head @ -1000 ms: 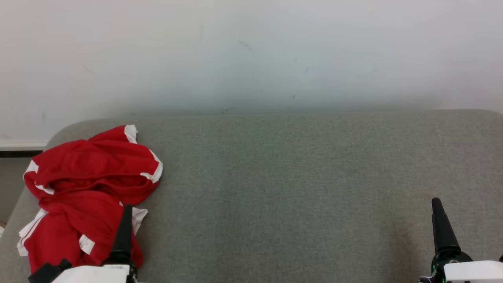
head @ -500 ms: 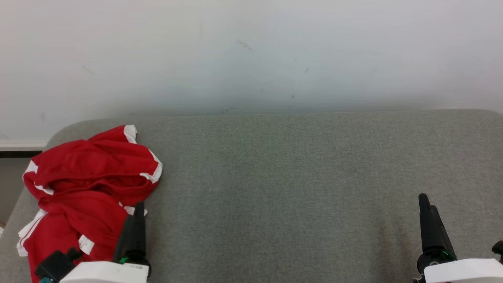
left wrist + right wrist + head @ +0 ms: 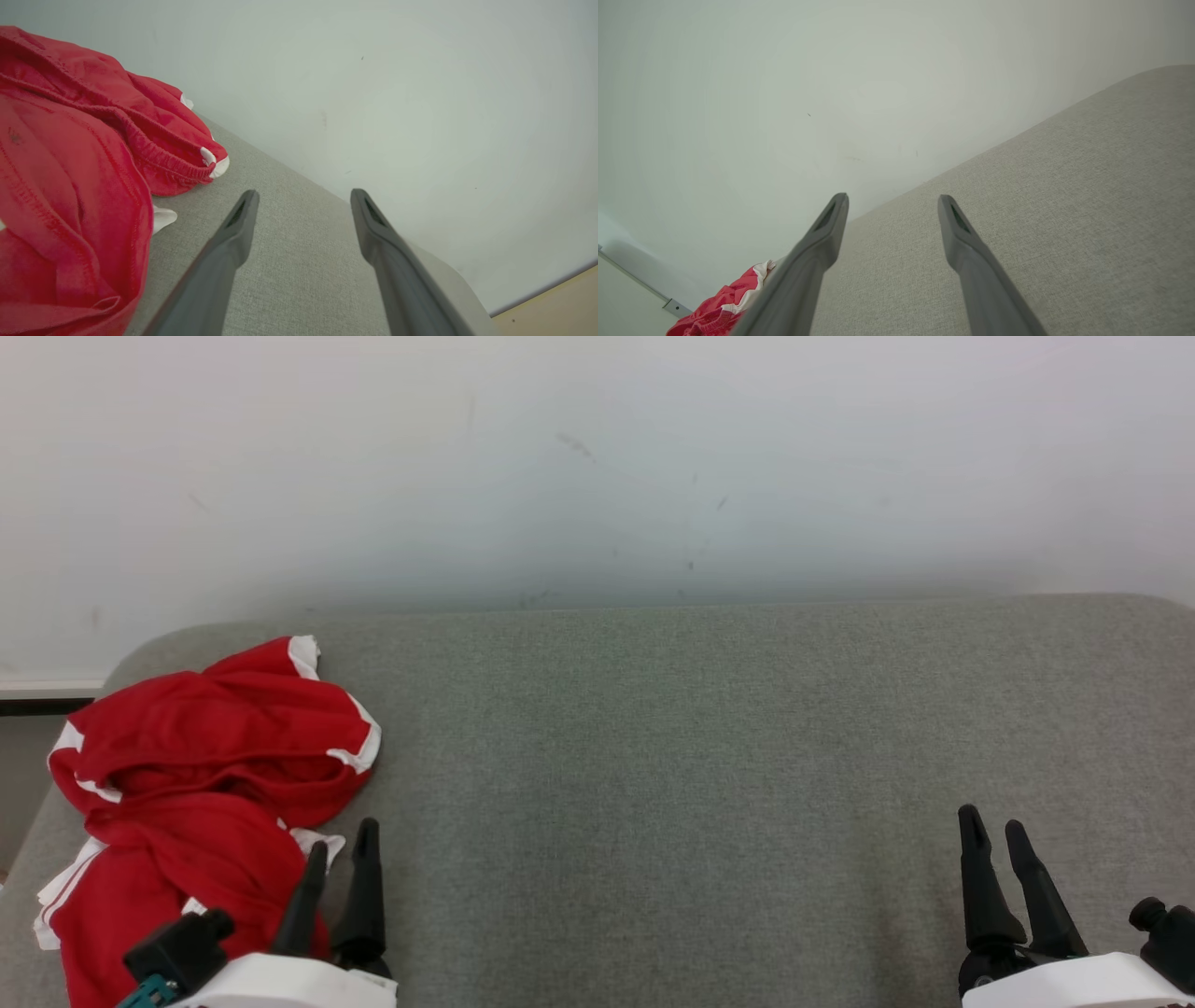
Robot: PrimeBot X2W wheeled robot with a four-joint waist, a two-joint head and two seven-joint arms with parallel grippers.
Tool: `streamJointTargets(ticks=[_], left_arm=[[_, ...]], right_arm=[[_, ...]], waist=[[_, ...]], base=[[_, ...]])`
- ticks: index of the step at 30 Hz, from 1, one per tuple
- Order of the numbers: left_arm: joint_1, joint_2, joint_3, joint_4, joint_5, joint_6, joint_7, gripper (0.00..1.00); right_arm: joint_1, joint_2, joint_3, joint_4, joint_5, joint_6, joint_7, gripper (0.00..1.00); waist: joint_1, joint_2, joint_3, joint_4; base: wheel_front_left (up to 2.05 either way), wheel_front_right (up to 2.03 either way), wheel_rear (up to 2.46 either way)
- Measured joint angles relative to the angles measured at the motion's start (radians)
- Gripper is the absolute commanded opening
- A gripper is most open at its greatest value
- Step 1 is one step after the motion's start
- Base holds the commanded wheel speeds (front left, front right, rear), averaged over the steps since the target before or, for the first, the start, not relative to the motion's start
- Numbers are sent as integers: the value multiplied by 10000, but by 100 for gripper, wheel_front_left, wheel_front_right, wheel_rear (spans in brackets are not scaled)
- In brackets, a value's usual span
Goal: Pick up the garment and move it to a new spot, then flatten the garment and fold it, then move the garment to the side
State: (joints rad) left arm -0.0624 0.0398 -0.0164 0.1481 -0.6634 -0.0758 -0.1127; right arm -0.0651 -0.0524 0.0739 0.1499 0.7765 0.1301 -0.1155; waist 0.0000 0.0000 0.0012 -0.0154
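The garment (image 3: 201,775) is a crumpled red piece with white trim, heaped at the left end of the grey cushioned surface (image 3: 709,747). In the left wrist view the garment (image 3: 70,154) lies left of the fingers. My left gripper (image 3: 342,836) hovers open at the heap's lower right edge, nothing between its fingers (image 3: 236,228). My right gripper (image 3: 991,823) stands open at the lower right over bare cushion, far from the heap. A corner of the garment (image 3: 724,301) shows low in the right wrist view.
A pale wall (image 3: 597,467) rises straight behind the cushion's back edge. The cushion's rounded left corner (image 3: 140,649) drops off beside the heap, with a dark baseboard strip (image 3: 47,698) beyond it. A wooden floor (image 3: 556,303) shows past the cushion's edge.
Both wrists have turned, so each gripper now shows two spread fingers where one showed before. The left gripper has shifted right, off the garment; the right has moved slightly left. The garment has not moved.
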Motion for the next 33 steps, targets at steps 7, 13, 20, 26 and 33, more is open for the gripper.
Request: streamJointTargets(ticks=[7,13,20,26,33], left_arm=[[0,6,-215,90,938,67,-213,100],[0,15,-330,150,1662,109,-378,100],[0,27,-477,282,2337,111,-527,100],[1,33,-562,297,2913,123,-667,100],[1,38,-644,284,3505,148,-840,100]], right_arm=[[0,19,84,159,-928,0,-182,100],[-4,46,77,270,-1747,0,-339,100],[-17,63,88,449,-2477,0,-506,100],[-23,67,130,533,-2961,0,-635,100],[-47,65,213,550,-3467,0,-802,100]], waist=[[0,0,-25,-22],[0,0,-58,-44],[0,0,-105,-74],[0,0,-142,-111],[0,0,-173,-157]], base=[[0,0,0],[0,0,0],[0,0,0],[0,0,0],[0,0,0]])
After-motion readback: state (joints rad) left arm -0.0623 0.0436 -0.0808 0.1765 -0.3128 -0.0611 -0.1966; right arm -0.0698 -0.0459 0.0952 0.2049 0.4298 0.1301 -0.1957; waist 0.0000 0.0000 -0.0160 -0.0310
